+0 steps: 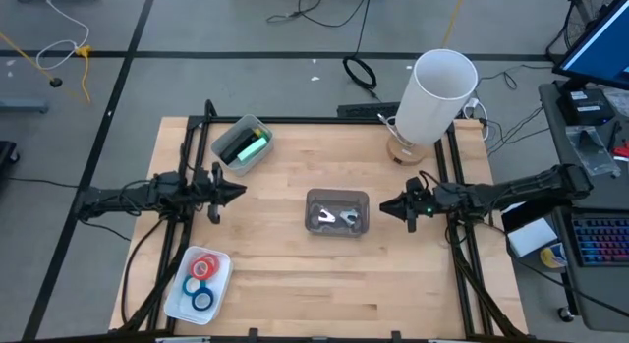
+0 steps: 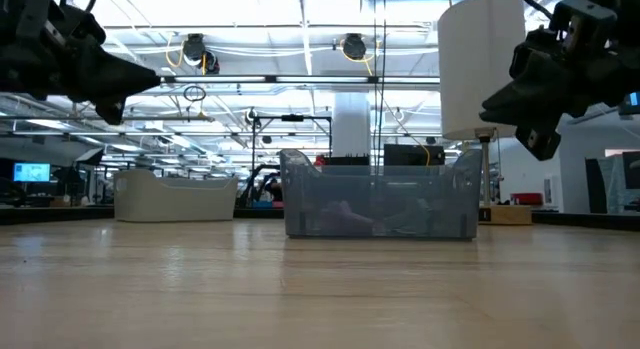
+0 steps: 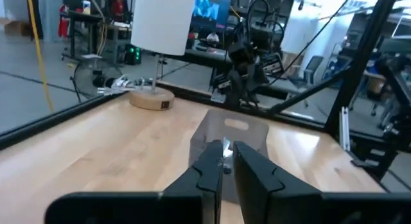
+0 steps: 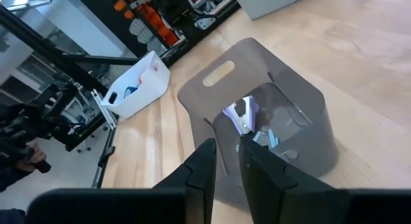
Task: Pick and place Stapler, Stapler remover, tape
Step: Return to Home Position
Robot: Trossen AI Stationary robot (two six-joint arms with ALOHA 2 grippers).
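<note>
Left gripper (image 1: 236, 192), right gripper (image 1: 385, 206): fingers together, empty, flanking grey bin (image 1: 337, 193). Risk: right gripper, nearest, clips bin wall if retraction dips.

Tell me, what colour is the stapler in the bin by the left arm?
The stapler is mint green; the high view shows it best.

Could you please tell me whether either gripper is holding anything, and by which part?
Nothing is held. The left gripper and the right gripper hang empty above the table, either side of the grey bin, jaws nearly closed with nothing between.
</note>
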